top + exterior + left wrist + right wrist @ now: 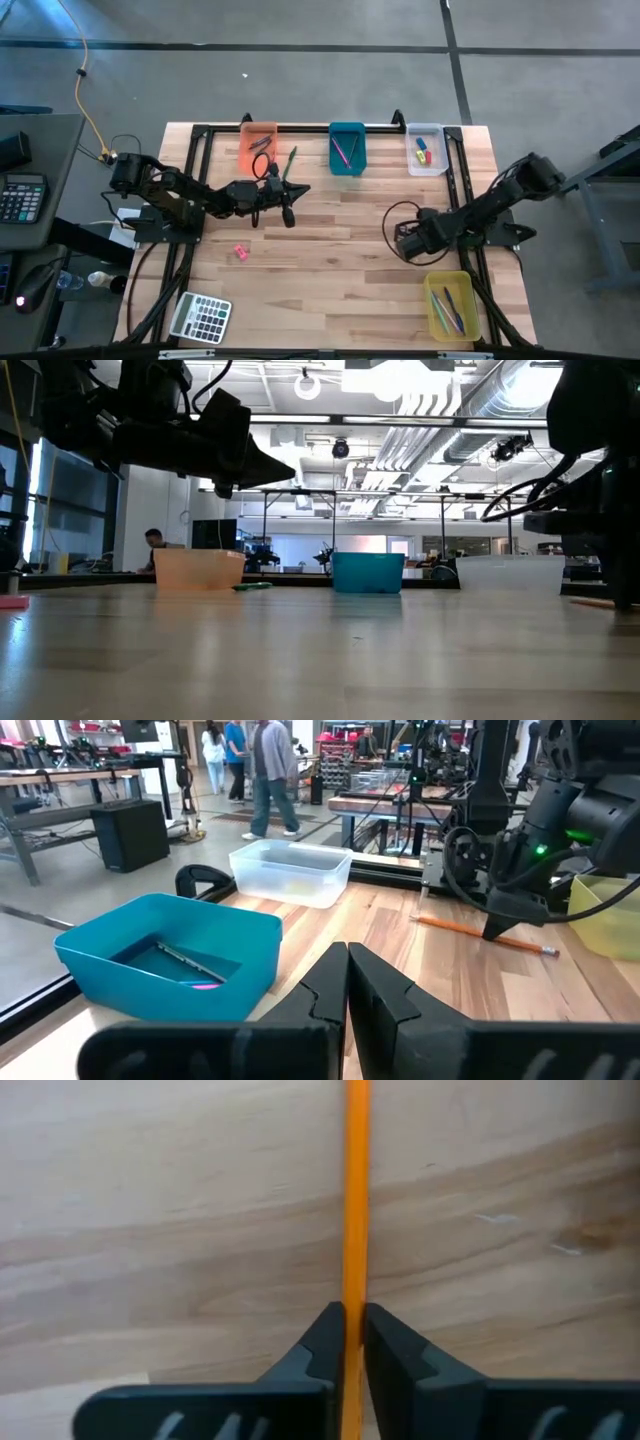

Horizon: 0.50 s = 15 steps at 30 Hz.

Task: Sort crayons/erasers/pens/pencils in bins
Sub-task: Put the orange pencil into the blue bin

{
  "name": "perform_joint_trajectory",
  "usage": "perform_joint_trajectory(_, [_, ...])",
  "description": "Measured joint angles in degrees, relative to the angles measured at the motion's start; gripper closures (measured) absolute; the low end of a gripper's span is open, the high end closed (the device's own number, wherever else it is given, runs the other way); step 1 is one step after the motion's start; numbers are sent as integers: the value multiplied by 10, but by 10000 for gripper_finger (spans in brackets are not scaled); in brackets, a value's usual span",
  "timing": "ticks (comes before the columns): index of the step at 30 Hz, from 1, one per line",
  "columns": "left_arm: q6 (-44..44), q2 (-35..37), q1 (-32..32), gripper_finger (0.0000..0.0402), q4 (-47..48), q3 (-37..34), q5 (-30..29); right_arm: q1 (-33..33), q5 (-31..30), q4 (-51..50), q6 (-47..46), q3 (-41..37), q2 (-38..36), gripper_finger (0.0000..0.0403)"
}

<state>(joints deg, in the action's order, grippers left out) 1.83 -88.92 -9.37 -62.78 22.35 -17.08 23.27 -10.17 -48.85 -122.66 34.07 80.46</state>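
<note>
My right gripper [353,1342] points down at the table's right side and is shut on an orange pencil [355,1190], which lies on the wood. My left gripper [347,990] hovers level and shut above the table's left middle [290,208], holding nothing. At the far edge stand an orange bin [258,148], a teal bin [347,150] and a clear bin [426,150]. A yellow bin [450,305] stands at the near right. A green pencil [290,163] lies beside the orange bin. A pink eraser [241,252] lies on the table near the left. My right gripper pinches the orange pencil between its two fingers, about the middle of its length [478,930]. The fingers come from above, pointing down, one on each long side [354,1320]. The pencil lies flat on the table.
A grey calculator [200,318] lies at the near left corner. The teal bin holds sticks, the clear bin holds small blocks, and the yellow bin holds sticks. Bare wood stretches across the table's middle [340,250]. People walk in the room beyond the table.
</note>
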Motion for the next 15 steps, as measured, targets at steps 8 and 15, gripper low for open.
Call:
perform_joint_trajectory(8, [1,0,0,401,1,0,0,-1,-49,-84,75,74,0,388])
perform_joint_trajectory(15, [6,0,0,401,0,0,0,-18,-84,-151,137,165,-1,388])
